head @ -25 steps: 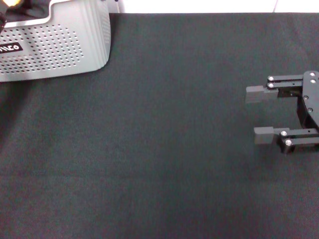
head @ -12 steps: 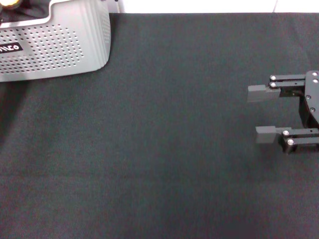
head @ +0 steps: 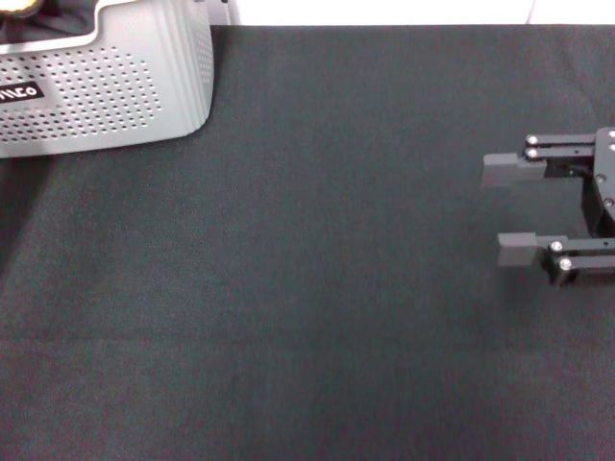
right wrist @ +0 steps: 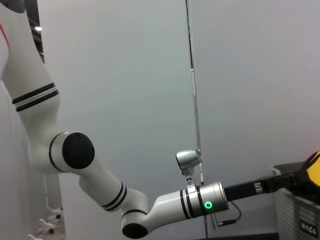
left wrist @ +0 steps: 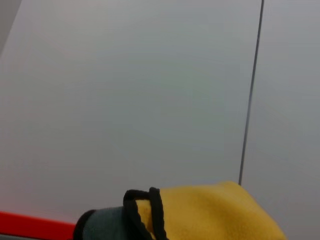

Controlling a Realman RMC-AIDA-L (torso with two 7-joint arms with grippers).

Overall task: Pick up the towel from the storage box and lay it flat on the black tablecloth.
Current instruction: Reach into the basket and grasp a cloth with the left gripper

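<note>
The grey perforated storage box stands at the far left corner of the black tablecloth. A scrap of the yellow towel shows above its rim. In the left wrist view the towel hangs bunched close to the camera, black trim showing, with only wall behind it. The right wrist view shows my left gripper at the end of the outstretched arm, over the box, with the yellow towel at its tip. My right gripper hovers open and empty over the cloth's right side.
A white wall runs behind the table's far edge. The tablecloth spreads wide between the box and my right gripper. A red stripe shows low in the left wrist view.
My right gripper has barely moved. The dark shape at the picture's left edge beside the box has left the head view.
</note>
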